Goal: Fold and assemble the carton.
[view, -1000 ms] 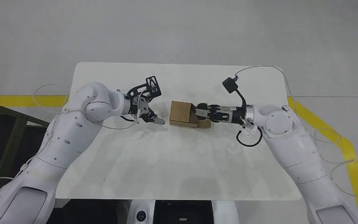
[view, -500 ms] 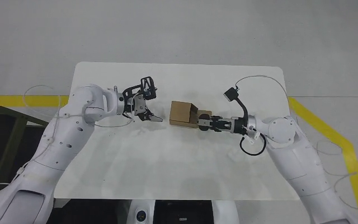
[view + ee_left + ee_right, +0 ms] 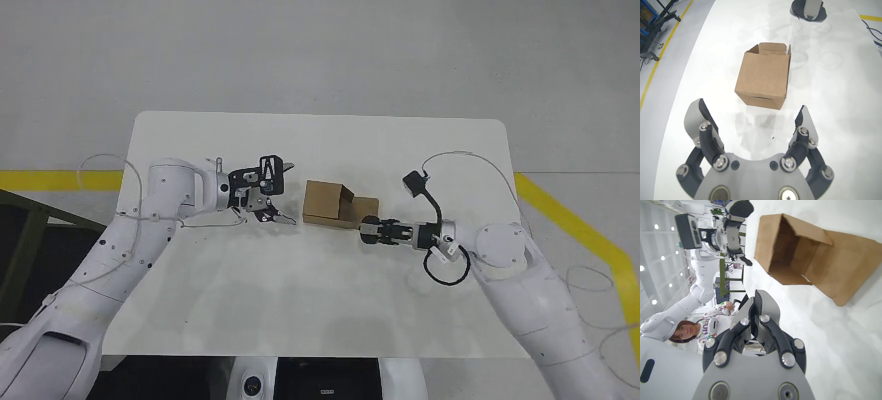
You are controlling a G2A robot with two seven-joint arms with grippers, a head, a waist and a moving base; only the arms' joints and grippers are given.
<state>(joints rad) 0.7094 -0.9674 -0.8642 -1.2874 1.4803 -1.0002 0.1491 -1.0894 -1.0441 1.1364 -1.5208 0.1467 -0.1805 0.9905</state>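
Left of centre in the top view, the left hand [image 3: 275, 212] hangs over the white surface [image 3: 300, 300] near the carton [image 3: 325, 203], its fingers spread wide and holding nothing. The carton lies on its side mid-frame with its mouth turned rightward. From the left wrist, its body mostly hides its flaps. Right of it, the right hand [image 3: 367, 232] is pinched together and empty, close to the one flap lying flat.
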